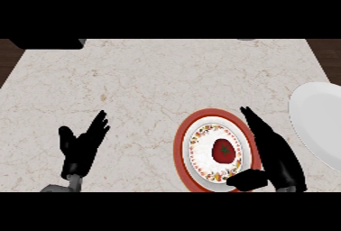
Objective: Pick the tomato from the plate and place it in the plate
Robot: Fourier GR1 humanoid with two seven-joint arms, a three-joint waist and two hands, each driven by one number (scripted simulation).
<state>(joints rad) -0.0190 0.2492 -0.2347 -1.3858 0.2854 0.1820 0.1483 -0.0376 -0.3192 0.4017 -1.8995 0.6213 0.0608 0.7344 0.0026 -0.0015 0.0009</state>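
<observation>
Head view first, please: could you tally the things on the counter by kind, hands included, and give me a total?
Plates: 2, the red-rimmed plate and the white plate
Tomatoes: 1, the tomato on the red-rimmed plate
Hands: 2, the left hand and the right hand
Total: 5

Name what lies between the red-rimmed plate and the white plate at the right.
In the head view, the right hand lies between the red-rimmed plate and the white plate, fingers straight, beside the tomato.

Red tomato [225,151]; red-rimmed patterned plate [183,149]
</observation>
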